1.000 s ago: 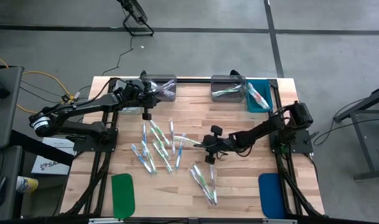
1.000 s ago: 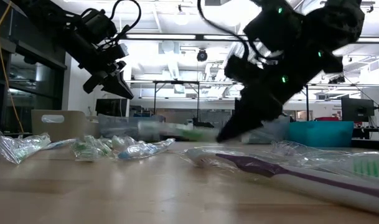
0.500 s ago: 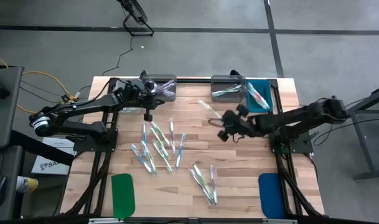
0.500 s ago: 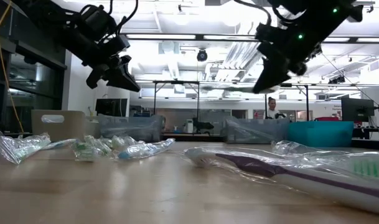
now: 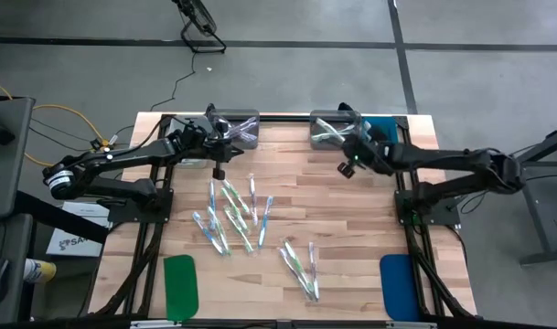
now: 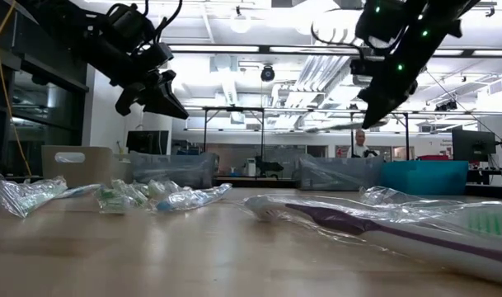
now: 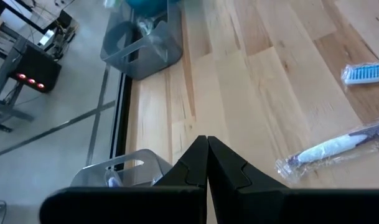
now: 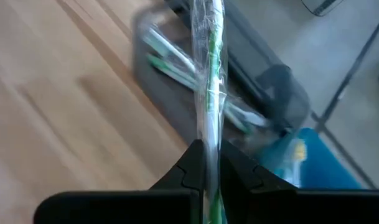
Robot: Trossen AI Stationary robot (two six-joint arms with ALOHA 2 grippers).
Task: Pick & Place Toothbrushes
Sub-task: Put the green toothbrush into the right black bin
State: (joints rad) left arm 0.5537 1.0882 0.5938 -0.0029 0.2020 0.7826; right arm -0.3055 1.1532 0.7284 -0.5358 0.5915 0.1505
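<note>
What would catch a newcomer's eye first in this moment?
The right gripper, raised over the grey bin at the table's far edge, is shut on a green wrapped toothbrush. Next comes the scatter of loose toothbrushes across the middle of the wooden table. The left gripper hangs shut and empty near the clear bin.

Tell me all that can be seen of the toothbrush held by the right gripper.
The toothbrush is a thin stick in clear, crinkled wrap with a green stripe along it. The right gripper is shut on its lower end, and the rest sticks out forward. It hangs in the air above the grey bin, touching nothing else.
</note>
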